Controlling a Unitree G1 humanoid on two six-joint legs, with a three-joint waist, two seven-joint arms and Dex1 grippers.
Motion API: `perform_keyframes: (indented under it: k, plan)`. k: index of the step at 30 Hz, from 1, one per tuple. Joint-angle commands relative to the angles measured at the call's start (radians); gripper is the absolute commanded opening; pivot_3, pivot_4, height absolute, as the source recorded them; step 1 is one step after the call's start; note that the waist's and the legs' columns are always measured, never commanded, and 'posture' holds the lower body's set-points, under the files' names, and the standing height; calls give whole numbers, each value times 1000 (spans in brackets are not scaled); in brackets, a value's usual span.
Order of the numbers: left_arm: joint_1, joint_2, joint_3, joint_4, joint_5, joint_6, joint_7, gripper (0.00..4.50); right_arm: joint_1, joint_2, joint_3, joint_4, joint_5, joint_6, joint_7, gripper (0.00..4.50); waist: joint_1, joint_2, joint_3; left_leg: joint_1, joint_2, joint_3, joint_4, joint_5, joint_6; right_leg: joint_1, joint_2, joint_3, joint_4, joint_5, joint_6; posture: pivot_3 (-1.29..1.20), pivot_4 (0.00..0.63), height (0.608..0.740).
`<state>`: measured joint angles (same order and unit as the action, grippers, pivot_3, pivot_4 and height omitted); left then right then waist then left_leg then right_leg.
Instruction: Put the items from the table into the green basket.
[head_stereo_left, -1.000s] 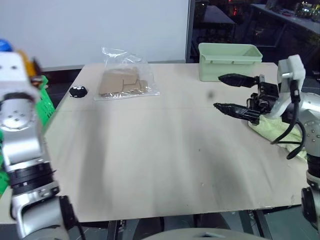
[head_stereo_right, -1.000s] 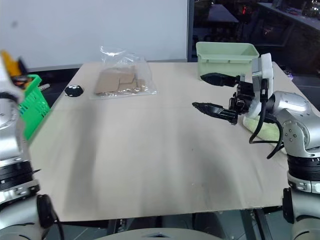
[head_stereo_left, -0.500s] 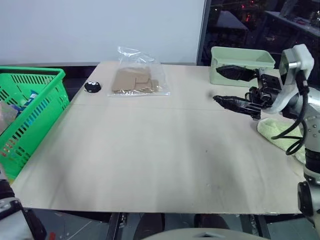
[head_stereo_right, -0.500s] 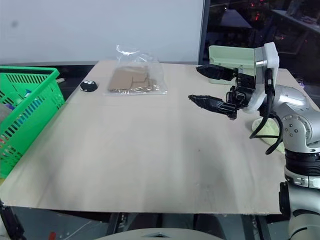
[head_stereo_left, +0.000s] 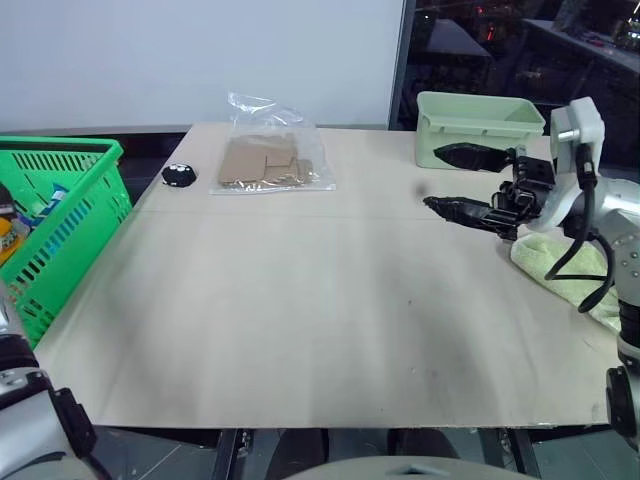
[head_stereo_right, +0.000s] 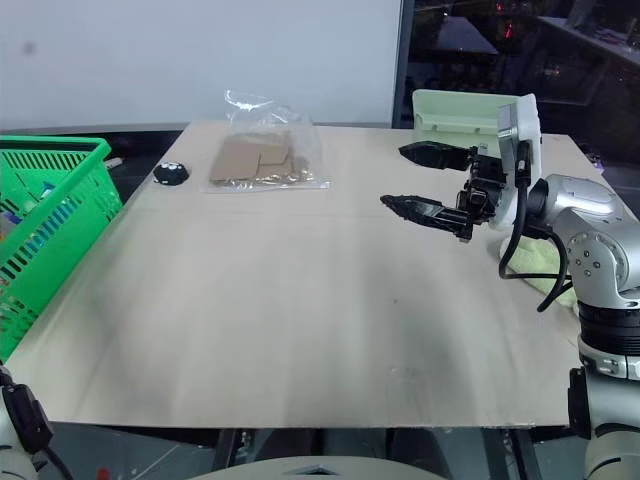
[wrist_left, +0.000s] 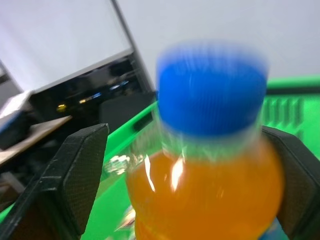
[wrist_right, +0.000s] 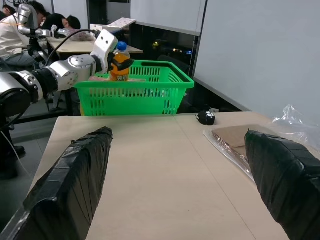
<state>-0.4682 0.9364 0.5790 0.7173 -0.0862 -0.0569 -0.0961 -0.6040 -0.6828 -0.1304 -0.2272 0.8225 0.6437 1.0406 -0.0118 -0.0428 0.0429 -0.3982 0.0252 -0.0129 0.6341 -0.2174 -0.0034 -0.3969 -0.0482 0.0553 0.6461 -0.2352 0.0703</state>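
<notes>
Bottle (wrist_right: 119, 62), upright between the left gripper's (wrist_right: 116, 63) spread fingers, hangs over the green basket (wrist_right: 135, 92); right gripper (head_stereo_left: 468, 183) gapes empty.

Bottle (wrist_left: 210, 165) blurred in left wrist view, base cut by bottom edge; whether the jaws grip it, can't tell. Basket (head_stereo_left: 60, 235) cut off at left edge of left eye view, contents too small to name. Towel (head_stereo_left: 560, 275) partly behind right arm. Small black thing (head_stereo_left: 179, 174) upper left on bench (head_stereo_left: 300, 320), too small to identify.
</notes>
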Motion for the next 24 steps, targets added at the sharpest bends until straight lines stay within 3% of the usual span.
perform_keyframes:
  k: [1, 8, 11, 14, 19, 24]
  plan:
    - [-6, 11, 19, -78, -29, -12, 9, 4462, -3, -10, -19, -23, -1, -10, -2, 4500, -2, 0, 0, 0, 0, 0, 0, 0, 0, 0, 0, 0, 0, 0, 0, 40, 0, 740]
    - [-4, 14, 35, -85, -53, 1, 37, 4462, 6, -4, -18, -19, -13, -20, 2, 4500, 0, 0, 0, 0, 0, 0, 0, 0, 0, 0, 0, 0, 0, 0, 0, 44, 0, 740]
    - [-1, -22, 29, -166, -119, -24, -54, 4462, 16, -8, -25, -20, -13, -20, 7, 4500, 2, 0, 0, 0, 0, 0, 0, 0, 0, 0, 0, 0, 0, 0, 0, 44, 0, 740]
    - [57, -97, -4, -355, -276, 37, -268, 4462, 46, -21, -34, -15, -20, -25, 19, 4500, 11, 0, 0, 0, 0, 0, 1, 0, 0, 1, 0, 0, 0, 0, 0, 44, 0, 740]
    - [313, -168, -120, -762, -485, 271, -506, 4462, 180, -48, -44, 14, -91, -110, 61, 4500, 5, 0, 0, 0, -1, 2, 1, 0, 0, 1, -1, 2, -1, 0, 0, 46, 0, 740]
    - [523, -204, -255, -992, -478, 394, -533, 4462, 350, -60, -57, 78, -210, -236, 60, 4500, -3, 5, 1, 3, 1, 3, 1, 0, 1, 2, 2, 5, 0, -2, -3, 39, 0, 740]
